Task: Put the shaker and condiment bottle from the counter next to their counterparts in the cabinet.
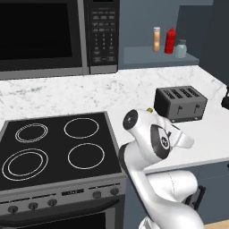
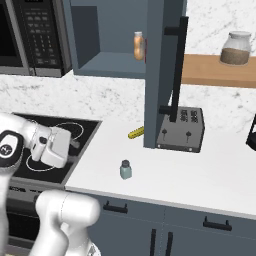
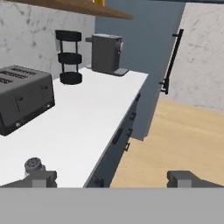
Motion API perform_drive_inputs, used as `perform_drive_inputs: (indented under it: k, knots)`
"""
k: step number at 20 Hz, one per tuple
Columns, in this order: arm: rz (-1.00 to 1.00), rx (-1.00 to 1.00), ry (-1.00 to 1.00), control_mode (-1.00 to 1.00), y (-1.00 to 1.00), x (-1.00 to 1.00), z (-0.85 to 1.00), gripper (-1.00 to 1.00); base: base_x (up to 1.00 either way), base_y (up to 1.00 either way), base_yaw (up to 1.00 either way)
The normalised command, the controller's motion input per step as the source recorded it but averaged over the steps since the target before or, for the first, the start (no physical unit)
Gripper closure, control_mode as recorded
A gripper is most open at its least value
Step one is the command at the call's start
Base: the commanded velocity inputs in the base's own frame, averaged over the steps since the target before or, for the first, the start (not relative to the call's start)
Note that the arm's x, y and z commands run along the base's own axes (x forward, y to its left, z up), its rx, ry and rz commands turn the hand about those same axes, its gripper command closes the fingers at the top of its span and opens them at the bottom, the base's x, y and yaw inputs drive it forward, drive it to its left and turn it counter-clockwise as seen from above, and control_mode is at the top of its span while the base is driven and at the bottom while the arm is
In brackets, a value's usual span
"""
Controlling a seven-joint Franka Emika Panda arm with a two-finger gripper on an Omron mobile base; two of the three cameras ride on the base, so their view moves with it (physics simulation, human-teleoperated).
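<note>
fingertips (image 3: 41,178) of the end effector (image 3: 114,179) sit at the bottom of the hand view, spread wide with nothing between them. so, progress: looks about half done. the bench (image 2: 210,170) is big and mostly free, with the toaster (image 2: 181,129) mid-way back. up in the cabinet (image 1: 154,57) the orange condiment bottle (image 1: 156,39) already stands just beside the red squeeze bottle (image 1: 170,40), with the twin shaker (image 1: 180,49) next to that. what's left is the shaker (image 2: 125,169), sitting alone near the bench's front edge, plenty of room around it. i'd watch the open cabinet door (image 2: 162,70) on the lift up, it hangs off to the side of that spot.
</note>
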Motion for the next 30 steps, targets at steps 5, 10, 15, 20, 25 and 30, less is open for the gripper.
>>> perform_drive_inputs:
  k: [5,10,15,20,25,30]
  knots:
    - [-0.06,0.0,-0.01,-1.0,0.0,0.01,-0.63,-1.0,0.0,0.0,0.0]
    - [-0.07,0.0,-0.05,-1.0,-0.12,0.0,-0.51,-1.0,0.0,0.0,0.0]
    - [-0.01,0.03,0.02,-1.0,-0.25,0.01,-0.31,-1.0,0.0,0.0,0.0]
    - [0.04,0.0,0.03,-1.0,-0.16,0.38,-0.56,-1.0,0.0,0.0,0.0]
    - [0.11,0.0,0.0,-1.0,-0.47,0.28,-0.46,-1.0,0.0,0.0,0.0]
    - [0.17,0.0,0.0,-1.0,-0.19,0.04,-0.41,-1.0,0.0,0.0,0.0]
